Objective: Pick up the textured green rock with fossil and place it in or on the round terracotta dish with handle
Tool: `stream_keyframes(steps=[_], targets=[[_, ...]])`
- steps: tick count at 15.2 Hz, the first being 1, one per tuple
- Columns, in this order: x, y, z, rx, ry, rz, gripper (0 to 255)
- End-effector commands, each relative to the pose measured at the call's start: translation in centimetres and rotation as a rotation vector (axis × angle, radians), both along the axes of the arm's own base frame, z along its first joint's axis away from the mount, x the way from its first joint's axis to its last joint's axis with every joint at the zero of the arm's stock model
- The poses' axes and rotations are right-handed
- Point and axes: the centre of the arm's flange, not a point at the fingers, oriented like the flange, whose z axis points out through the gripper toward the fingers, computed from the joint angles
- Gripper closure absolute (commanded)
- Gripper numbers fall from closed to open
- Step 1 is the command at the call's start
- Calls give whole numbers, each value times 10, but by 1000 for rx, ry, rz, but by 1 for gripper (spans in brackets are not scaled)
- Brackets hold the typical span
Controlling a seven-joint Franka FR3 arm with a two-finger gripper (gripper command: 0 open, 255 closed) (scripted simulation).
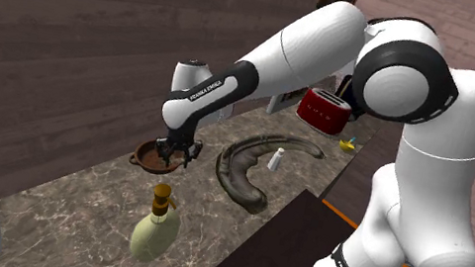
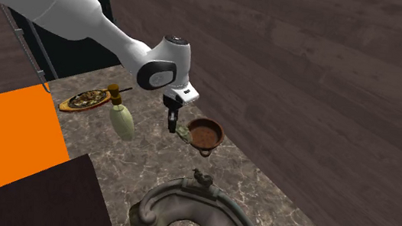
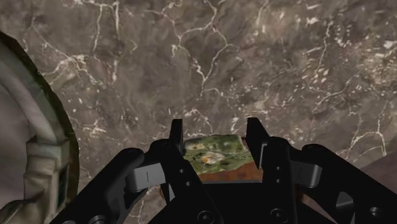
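The green rock (image 3: 215, 153) is seen clasped between the two black fingers of the gripper (image 3: 215, 132), whose jaws are closed against its opposite sides, so the pick-up part of the task is judged to be done. In the second exterior view the gripper (image 2: 172, 122) is hung just beside the terracotta dish (image 2: 220, 136), and the rock (image 2: 182, 134) is placed at the dish's rim, on the side facing the pale bottle (image 2: 122, 120). Whether the rock is touching the rim or held just over it cannot be told. In the wrist view a strip of the dish's reddish-brown surface (image 3: 238, 170) is shown directly under the rock, with the veined stone counter (image 3: 254, 63) beyond it. In the shoulder view the gripper (image 1: 172, 153) is lowered over the dish (image 1: 146, 156). The carrying is therefore judged nearly complete. What is left, as far as can be judged, is for the rock to be brought fully over the dish's bowl, the fingers to be opened, and the arm to be withdrawn.
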Motion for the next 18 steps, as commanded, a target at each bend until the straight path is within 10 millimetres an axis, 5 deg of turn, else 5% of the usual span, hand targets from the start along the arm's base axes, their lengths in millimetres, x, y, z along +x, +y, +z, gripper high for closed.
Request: stream_keyframes(steps=[1, 7, 18], targets=[[27, 0, -2, 1, 1, 1, 255], [102, 0, -2, 1, 1, 1, 255], [102, 0, -60, 1, 1, 1, 255]])
